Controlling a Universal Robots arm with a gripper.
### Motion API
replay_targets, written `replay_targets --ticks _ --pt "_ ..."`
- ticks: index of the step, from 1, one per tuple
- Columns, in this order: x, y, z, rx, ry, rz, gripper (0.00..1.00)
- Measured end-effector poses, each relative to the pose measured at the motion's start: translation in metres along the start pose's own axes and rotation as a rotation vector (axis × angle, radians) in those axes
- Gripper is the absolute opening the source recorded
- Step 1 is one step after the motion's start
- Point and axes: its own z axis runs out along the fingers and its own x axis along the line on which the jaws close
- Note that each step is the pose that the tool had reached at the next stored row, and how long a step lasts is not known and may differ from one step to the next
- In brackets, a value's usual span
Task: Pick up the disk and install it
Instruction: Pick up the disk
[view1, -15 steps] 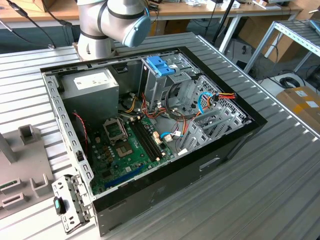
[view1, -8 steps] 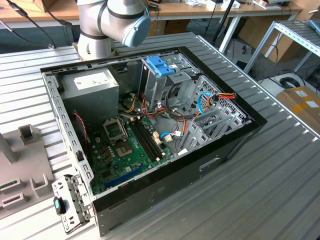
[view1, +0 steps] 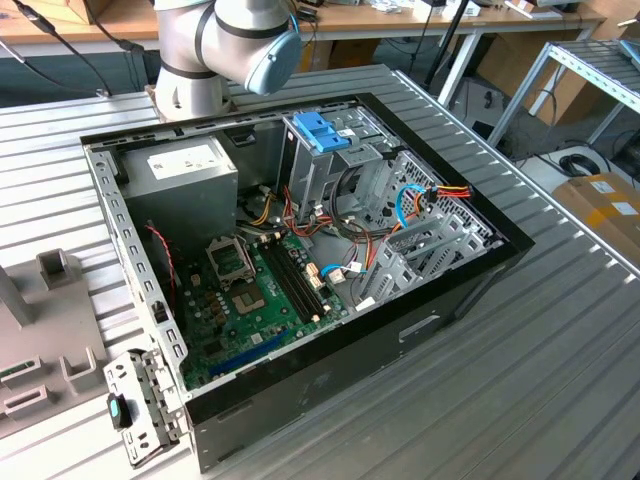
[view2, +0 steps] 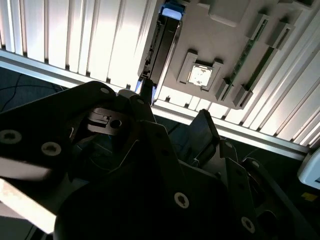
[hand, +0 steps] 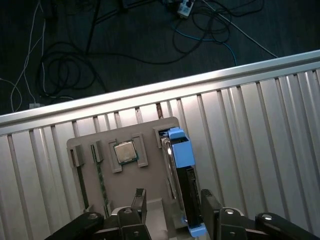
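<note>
A grey holder tray (hand: 150, 131) lies on the ribbed metal table (hand: 260, 130); in both wrist views it holds four things, each in its own seat. The disk (hand: 187, 187) stands on its edge in a long slot at one side of the tray, dark body up, with its bright blue rail showing at both ends. A square processor chip (hand: 125, 151) lies flat in a square recess near the tray's middle. Two thin green memory sticks stand in narrow slots at the far side from the disk.

The gripper (hand: 174, 201) hangs over the tray with its fingers (hand: 140, 199) part open and holding nothing; the disk's near end lies between them, and no finger is seen touching it. In the second wrist view the gripper (view2: 175, 107) is a dark mass in front, with the disk (view2: 162, 45), the tray (view2: 220, 35) and the chip (view2: 200, 76) beyond it. Past the table edge, dark cables (hand: 75, 65) lie on the floor.

In the exterior view an open computer case (view1: 330, 345) fills the middle of the frame. Inside are a power supply (view1: 185, 175) at upper left, a green motherboard (view1: 245, 300) below it, and a metal drive cage (view1: 350, 170) topped by a lighter blue tab (view1: 322, 130) at upper centre, with loose wires (view1: 345, 240) around its foot. The arm (view1: 220, 45) stands behind the case; a loose metal bracket (view1: 140, 400) lies at lower left.
</note>
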Motion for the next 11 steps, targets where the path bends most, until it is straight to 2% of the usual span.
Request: replay_targets --ticks 11 --pt "-0.0025 0.0005 0.0050 -0.0001 -0.0007 -0.001 0.56"
